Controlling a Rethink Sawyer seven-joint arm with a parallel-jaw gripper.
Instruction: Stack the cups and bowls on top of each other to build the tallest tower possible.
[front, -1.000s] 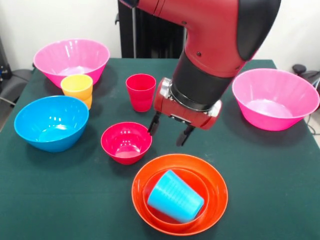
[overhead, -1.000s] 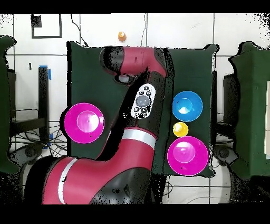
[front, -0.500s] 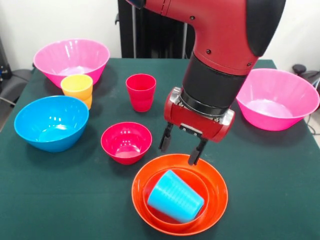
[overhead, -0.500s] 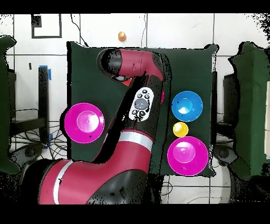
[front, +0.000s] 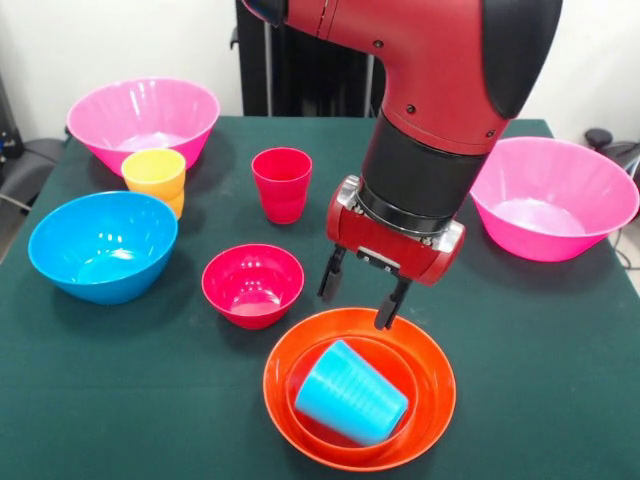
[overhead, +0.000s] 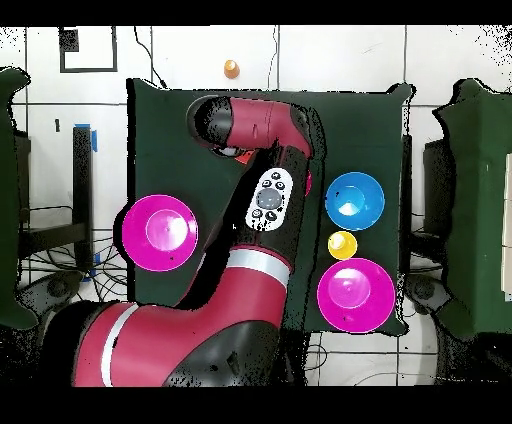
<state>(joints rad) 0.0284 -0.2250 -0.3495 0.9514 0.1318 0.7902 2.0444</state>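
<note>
My gripper (front: 355, 303) hangs open just above the far rim of the wide orange bowl (front: 440, 392), with nothing between its fingers. A small orange bowl (front: 396, 352) nests inside that one, and the blue cup (front: 350, 393) lies on its side in it. The crimson bowl (front: 252, 283) sits to the left of the gripper, and the red cup (front: 282, 183) stands upright behind it. A yellow cup (front: 154, 170) stands beside the blue bowl (front: 102, 245). Pink bowls stand at the far left (front: 143, 118) and at the right (front: 550, 195). The arm hides the gripper from overhead.
From overhead the blue bowl (overhead: 355, 200), yellow cup (overhead: 342, 244) and both pink bowls (overhead: 159, 231) (overhead: 354, 294) show beside the arm on the dark green table (overhead: 160, 130). A small orange object (overhead: 231, 68) lies on the floor beyond the table.
The gripper has come down and toward the orange bowls, from beside the crimson bowl to over the wide bowl's far rim. It stays open. Cups and bowls have not moved.
</note>
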